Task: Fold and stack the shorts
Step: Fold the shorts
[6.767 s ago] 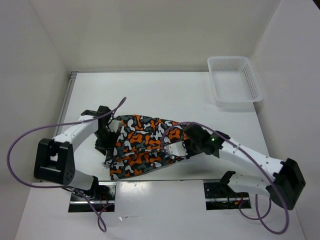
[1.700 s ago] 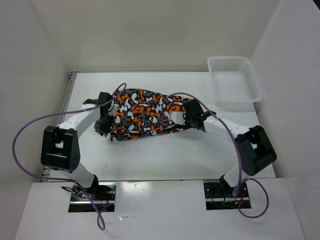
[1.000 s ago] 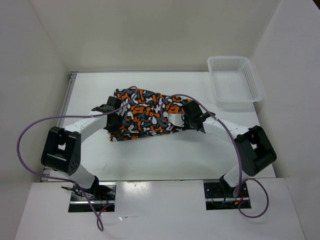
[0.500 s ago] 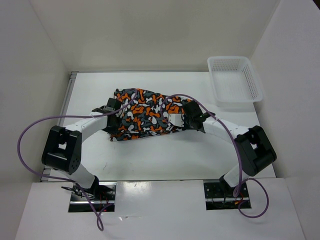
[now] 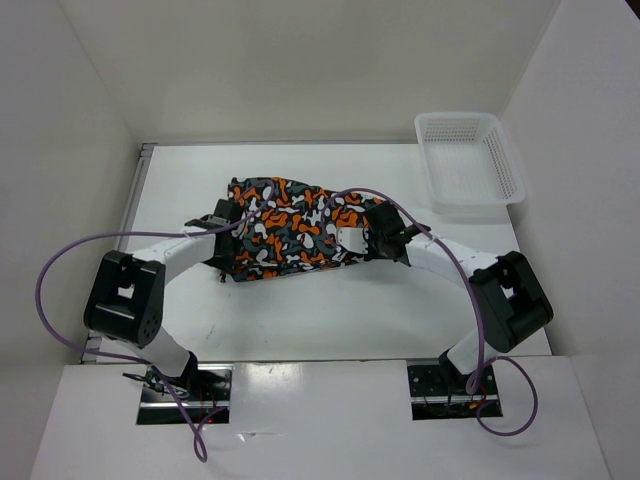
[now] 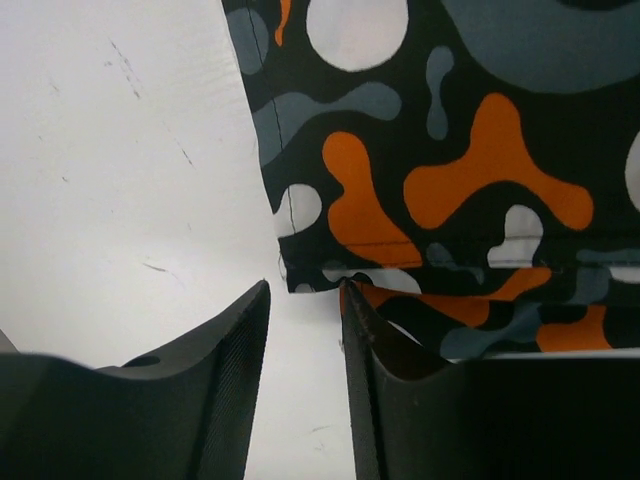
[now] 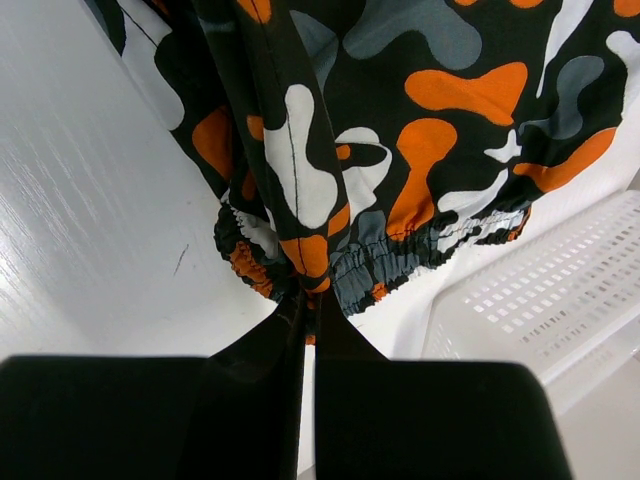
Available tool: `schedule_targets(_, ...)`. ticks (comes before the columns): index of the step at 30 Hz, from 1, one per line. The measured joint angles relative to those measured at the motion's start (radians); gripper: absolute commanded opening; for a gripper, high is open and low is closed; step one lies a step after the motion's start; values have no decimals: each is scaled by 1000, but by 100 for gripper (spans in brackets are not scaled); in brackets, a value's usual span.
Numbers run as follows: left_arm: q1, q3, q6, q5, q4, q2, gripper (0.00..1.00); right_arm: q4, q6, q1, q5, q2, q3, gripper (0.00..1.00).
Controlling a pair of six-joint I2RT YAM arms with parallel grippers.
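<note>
From above, the wrists and purple cables hide both pincers. Up close, the left gripper (image 6: pixel 305 292) stands slightly parted over the table (image 6: pixel 120 180) with nothing between its fingers (the shorts' (image 6: pixel 450 150) folded hem corner lies just past the tips). The right gripper (image 7: pixel 308 305) is clenched on the gathered elastic waistband, its tips buried in cloth. The shorts lie folded mid-table between the two arms. A white patch (image 5: pixel 349 238) over them, beside the right wrist, is part of the right gripper. The basket (image 5: pixel 505 165) sits at the far right corner.
</note>
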Motion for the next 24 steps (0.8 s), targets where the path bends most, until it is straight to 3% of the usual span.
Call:
schedule_targets(6, 14, 0, -1, -14, 49, 47, 31, -2, 0, 0, -3, 0, 0, 0)
schedule_targets(15, 20, 2, 0, -18, 52, 60, 32, -3, 0, 0, -11, 0, 0, 0)
schedule_targets(24, 20, 14, 0, -4, 49, 77, 6, -3, 0, 0, -14, 0, 0, 0)
